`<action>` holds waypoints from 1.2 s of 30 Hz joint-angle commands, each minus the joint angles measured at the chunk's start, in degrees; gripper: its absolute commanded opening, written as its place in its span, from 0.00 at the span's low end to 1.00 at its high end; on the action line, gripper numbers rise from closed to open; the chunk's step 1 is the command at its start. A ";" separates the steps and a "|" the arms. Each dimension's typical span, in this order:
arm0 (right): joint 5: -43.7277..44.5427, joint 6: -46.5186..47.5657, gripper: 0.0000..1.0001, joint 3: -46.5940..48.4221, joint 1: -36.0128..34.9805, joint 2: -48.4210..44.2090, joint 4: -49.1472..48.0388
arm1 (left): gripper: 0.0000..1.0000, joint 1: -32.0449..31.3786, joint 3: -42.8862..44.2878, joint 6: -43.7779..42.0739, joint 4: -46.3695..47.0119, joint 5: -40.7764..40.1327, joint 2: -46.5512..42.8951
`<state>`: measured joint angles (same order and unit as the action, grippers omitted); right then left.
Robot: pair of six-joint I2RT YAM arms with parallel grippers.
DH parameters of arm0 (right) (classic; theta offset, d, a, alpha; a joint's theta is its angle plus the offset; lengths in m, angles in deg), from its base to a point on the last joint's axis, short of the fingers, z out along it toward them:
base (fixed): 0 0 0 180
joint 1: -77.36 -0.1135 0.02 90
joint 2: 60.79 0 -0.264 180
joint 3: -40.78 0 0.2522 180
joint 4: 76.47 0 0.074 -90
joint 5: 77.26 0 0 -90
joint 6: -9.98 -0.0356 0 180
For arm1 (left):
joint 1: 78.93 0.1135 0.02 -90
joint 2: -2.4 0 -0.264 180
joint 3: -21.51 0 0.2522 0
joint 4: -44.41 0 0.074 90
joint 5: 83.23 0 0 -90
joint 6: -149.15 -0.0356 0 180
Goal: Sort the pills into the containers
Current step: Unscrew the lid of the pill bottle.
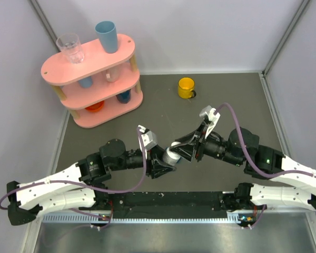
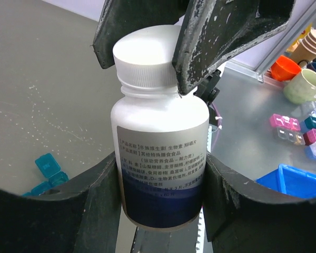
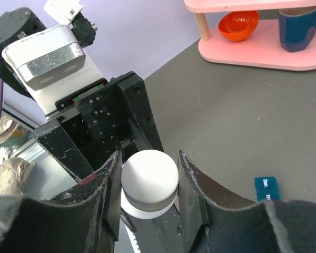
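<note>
Pillbox (image 2: 46,167) — partly hidden (behind fingers (image 2: 63,216))

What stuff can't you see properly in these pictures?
- Pills: none visible in any view; the white bottle is opaque and its cap is on.
- Teal pill box: left wrist view, partly behind the left gripper's fingers; not seen in the top view.
- Bottle label: left wrist view, print too small to read.
</note>
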<state>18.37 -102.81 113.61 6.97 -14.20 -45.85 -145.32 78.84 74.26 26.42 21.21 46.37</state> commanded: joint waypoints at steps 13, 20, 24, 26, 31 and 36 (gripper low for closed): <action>4.65 -0.68 0.00 -2.12 -0.36 -2.12 -0.16 | 0.00 0.12 -0.42 1.32 11.00 -1.51 -3.71; 5.27 -0.59 0.00 -2.03 -0.36 -2.73 -0.07 | 0.00 0.03 -0.51 1.06 10.91 -1.78 -4.59; 5.71 -0.51 0.00 -1.76 -0.36 -2.73 -0.07 | 0.00 0.03 -0.51 1.06 10.82 -1.08 -4.24; 5.88 -0.51 0.00 -1.50 -0.45 -2.56 -0.08 | 0.00 0.03 -0.59 1.06 10.82 -0.73 -3.80; 8.43 0.37 0.00 0.17 -0.36 -2.03 -1.83 | 0.00 0.03 -1.30 1.41 11.17 0.85 -2.92; 12.90 1.87 0.00 2.36 -0.36 -1.68 -5.87 | 0.00 0.03 -2.17 1.67 11.44 1.65 -2.74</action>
<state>25.75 -103.07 112.41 6.97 -16.10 -47.60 -145.19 76.83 75.55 31.30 20.86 44.16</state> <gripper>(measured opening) 0.379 0.578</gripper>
